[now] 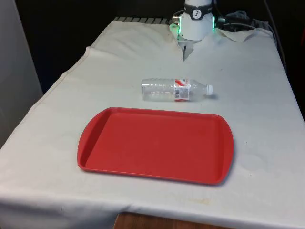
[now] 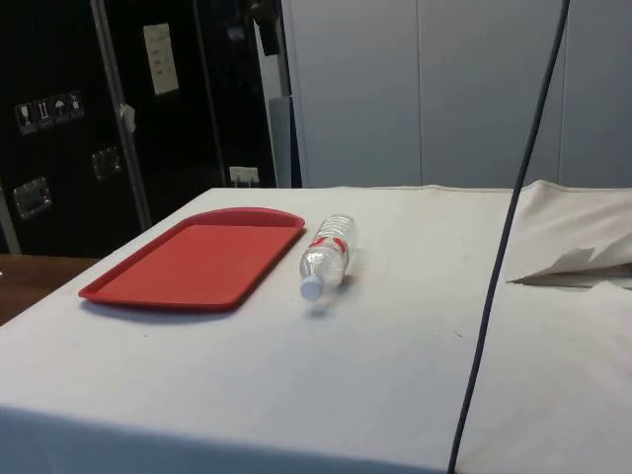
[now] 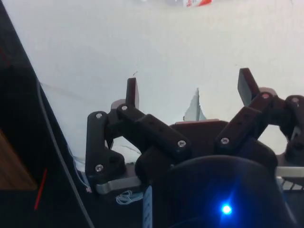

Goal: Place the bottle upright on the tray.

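- The black gripper (image 3: pixel 189 92) hangs above bare white cloth near the table's edge, well apart from the bottle and the tray.
- Its two fingers (image 3: pixel 131 93) stand wide apart, with only cloth showing between them, and they hold nothing.
- In the front view, the robot's white base (image 1: pixel 195 25) sits at the far end of the table (image 1: pixel 248 86), lit green at its sides.
- A clear plastic bottle (image 1: pixel 175 89) lies on its side on the cloth, between the robot and the tray.
- The bottle has a red and white label and a white cap (image 1: pixel 208 89); the cap points toward the front view's right.
- A red rectangular tray (image 1: pixel 97 138) with rounded corners and a low raised rim lies flat on the cloth, near the bottle but not touching it.
- Nothing lies in the tray.
- In the side view, the bottle lies just beside one long edge of the tray, its cap toward the camera.
- A dark cable (image 2: pixel 504 257) hangs down across the side view.
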`<state>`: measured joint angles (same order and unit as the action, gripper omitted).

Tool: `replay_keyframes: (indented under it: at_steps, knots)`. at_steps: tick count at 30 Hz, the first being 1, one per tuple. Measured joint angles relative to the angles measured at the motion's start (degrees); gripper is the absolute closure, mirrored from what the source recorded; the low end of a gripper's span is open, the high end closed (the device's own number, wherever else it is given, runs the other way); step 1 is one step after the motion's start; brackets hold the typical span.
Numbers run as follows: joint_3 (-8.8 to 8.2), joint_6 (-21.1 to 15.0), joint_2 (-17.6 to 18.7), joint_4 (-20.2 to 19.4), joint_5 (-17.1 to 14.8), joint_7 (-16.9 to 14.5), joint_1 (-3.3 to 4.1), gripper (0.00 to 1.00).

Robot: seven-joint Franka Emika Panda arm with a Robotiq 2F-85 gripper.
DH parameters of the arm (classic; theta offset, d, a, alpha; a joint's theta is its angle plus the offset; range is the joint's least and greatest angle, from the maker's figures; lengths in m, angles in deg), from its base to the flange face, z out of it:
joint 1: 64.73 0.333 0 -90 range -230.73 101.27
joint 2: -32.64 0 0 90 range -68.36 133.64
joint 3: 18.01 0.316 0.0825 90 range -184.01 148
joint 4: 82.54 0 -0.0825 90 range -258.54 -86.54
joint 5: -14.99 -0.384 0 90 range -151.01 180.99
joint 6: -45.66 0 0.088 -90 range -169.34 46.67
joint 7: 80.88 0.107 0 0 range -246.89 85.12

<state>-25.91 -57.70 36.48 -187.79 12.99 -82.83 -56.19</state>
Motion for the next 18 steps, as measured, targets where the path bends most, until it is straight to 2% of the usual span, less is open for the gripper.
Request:
replay_keyframes:
  at_steps: [5, 12, 18]
  knots:
    - [1.38, -0.7, -0.5, -1.0, 0.4, 1.3, 0.00, 0.00]
    - [3.15, -5.2, -2.8, -5.5, 1.5, 3.0, 0.00, 0.00]
    - [3.84, -7.6, -3.7, -7.6, 1.8, 3.7, 0.00, 0.00]
